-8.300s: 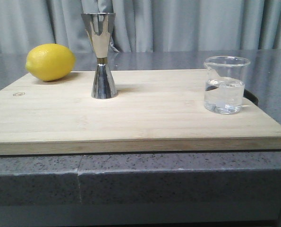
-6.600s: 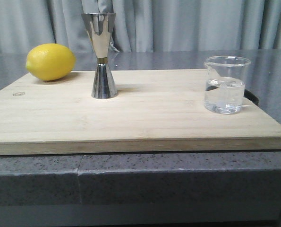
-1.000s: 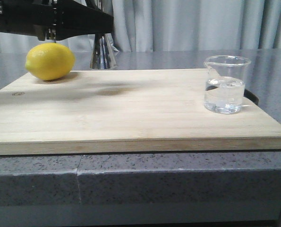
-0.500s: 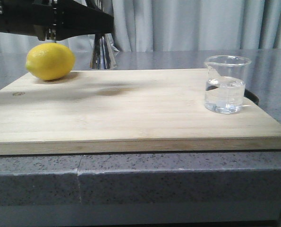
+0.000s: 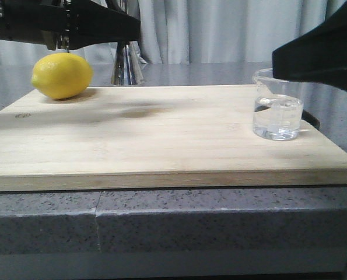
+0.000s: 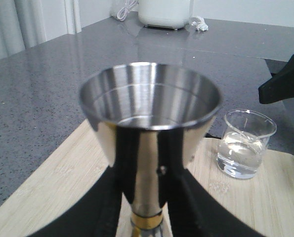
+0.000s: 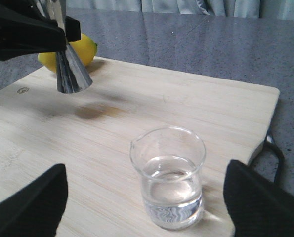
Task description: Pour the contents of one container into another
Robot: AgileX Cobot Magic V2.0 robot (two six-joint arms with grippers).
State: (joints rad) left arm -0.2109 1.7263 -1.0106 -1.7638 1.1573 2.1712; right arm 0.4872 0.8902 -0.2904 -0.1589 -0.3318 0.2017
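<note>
On the left, the jigger [image 6: 150,143] is gripped at its narrow waist by the left gripper [image 6: 146,197] and is held upright, lifted clear of the board [image 5: 161,140]; in the front view only its lower cone is seen below the dark arm, with its shadow lying on the wood beneath. Its upper cup looks empty in the left wrist view. Just beside it, at the board's far left corner, a lemon [image 5: 62,76] is seen resting.

On the right, the beaker [image 5: 277,105] stands upright on the board near its right edge, partly filled with clear liquid, its lip turned toward the jigger. The right gripper [image 7: 146,197] is spread wide with one finger on either side of the beaker and apart from the glass; nothing is grasped by it.

So the receiving vessel is judged to be picked up, while the source is not yet taken and no pouring is shown. Closing on the beaker, lifting it, bringing it to the jigger and tilting it are judged to remain.

The board is of pale wood with a dark loop at its right end, and is laid on a grey speckled stone counter [image 5: 173,227]. Grey curtains [image 5: 220,29] are hung behind. In the left wrist view a white appliance [image 6: 165,12] with a cord is seen far off on the counter.
</note>
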